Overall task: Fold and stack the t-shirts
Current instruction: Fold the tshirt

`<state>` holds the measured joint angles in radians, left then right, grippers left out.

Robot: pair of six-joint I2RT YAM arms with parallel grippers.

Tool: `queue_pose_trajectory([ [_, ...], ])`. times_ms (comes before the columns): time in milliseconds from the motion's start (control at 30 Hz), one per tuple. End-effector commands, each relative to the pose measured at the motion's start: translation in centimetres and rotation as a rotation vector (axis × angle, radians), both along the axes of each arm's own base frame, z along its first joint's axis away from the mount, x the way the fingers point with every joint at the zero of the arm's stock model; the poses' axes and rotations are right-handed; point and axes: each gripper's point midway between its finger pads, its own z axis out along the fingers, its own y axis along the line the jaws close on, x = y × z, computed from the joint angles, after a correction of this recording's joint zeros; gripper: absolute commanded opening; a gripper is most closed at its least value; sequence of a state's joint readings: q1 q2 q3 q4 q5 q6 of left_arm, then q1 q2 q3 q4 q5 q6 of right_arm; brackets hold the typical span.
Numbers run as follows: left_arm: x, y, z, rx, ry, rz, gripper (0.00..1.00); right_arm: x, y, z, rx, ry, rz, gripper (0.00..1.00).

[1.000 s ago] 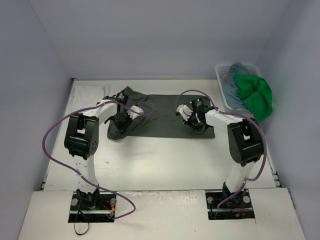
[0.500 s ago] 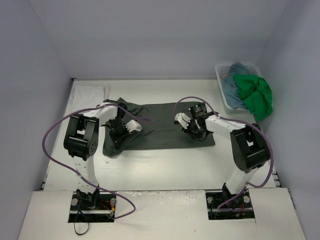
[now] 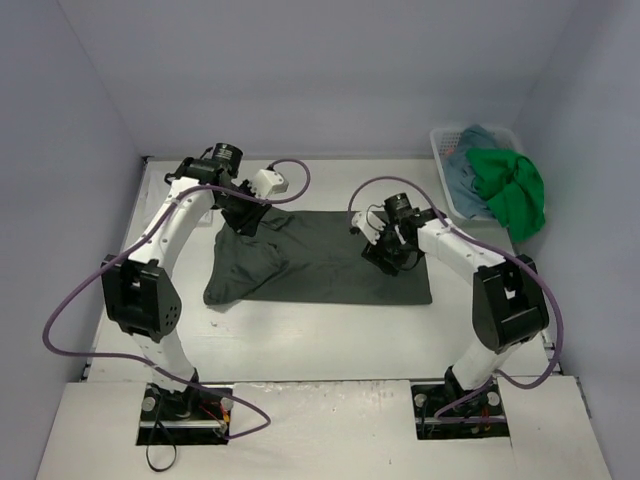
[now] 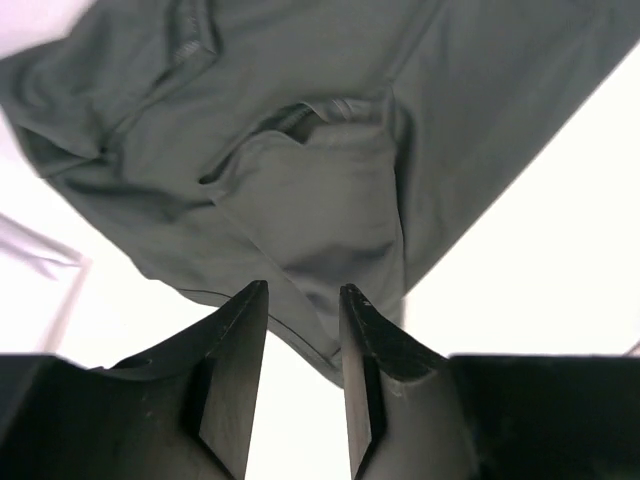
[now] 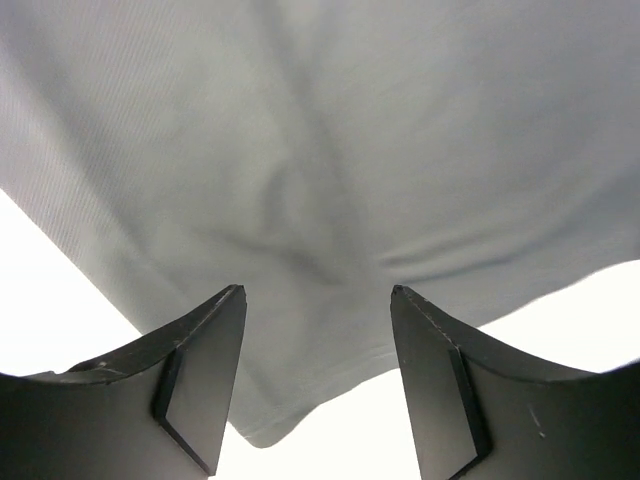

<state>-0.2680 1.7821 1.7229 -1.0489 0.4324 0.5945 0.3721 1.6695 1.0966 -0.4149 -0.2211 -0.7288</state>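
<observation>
Just above t-shirt (image 5: 350,150) edge, right tool (image 5: 318,295).

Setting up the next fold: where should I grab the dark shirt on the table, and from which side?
Probably at the far edge of the dark grey-green t-shirt, coming from above with the left gripper at its far-left part and the right gripper at its far-right corner. The cloth bunches into a ridge on the left; the right half lies flat.
</observation>
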Motion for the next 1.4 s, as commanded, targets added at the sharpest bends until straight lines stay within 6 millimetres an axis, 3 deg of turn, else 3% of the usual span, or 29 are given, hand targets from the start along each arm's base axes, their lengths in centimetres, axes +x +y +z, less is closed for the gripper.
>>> queue_pose_trajectory([
  [0, 1.6, -0.2, 2.8, -0.044, -0.108, 0.055, 0.3, 3.5, 0.5, 4.7, 0.093, -0.12, -0.043, 0.57],
  [67, 2.2, -0.2, 2.1, -0.038, -0.093, 0.069, 0.31, 4.9, 0.4, 5.5, 0.122, -0.133, -0.067, 0.58],
  [233, 3.6, 0.0, 1.0, -0.001, -0.077, 0.084, 0.31, 7.8, -0.9, 5.0, 0.109, -0.186, -0.12, 0.58],
  [333, 5.3, 0.1, -0.2, 0.015, -0.094, 0.108, 0.31, 10.4, -2.9, 4.0, 0.038, -0.245, -0.185, 0.58],
  [367, 5.6, 0.0, -0.2, 0.013, -0.101, 0.111, 0.31, 11.1, -3.4, 2.8, 0.022, -0.229, -0.202, 0.58],
  [433, 6.7, -0.1, -0.3, 0.011, -0.127, 0.126, 0.31, 13.1, -4.8, 3.0, 0.031, -0.246, -0.24, 0.58],
  [467, 7.1, -0.2, -0.8, 0.01, -0.124, 0.134, 0.31, 13.6, -5.0, 2.0, 0.039, -0.224, -0.246, 0.58],
  [600, 7.9, -0.3, -1.4, 0.02, -0.115, 0.139, 0.31, 15.8, -6.0, 1.6, 0.041, -0.236, -0.257, 0.58],
  [1000, 9.3, 0.3, -2.2, 0.06, -0.152, 0.151, 0.31, 19.0, -7.4, 1.9, 0.057, -0.278, -0.286, 0.58],
  [1200, 9.6, 0.4, -3.3, 0.075, -0.136, 0.146, 0.31, 20.4, -8.7, 1.1, 0.076, -0.269, -0.304, 0.58],
  [1367, 9.8, 0.4, -3.2, 0.079, -0.139, 0.143, 0.31, 20.5, -9.5, -0.6, 0.091, -0.221, -0.315, 0.58],
])
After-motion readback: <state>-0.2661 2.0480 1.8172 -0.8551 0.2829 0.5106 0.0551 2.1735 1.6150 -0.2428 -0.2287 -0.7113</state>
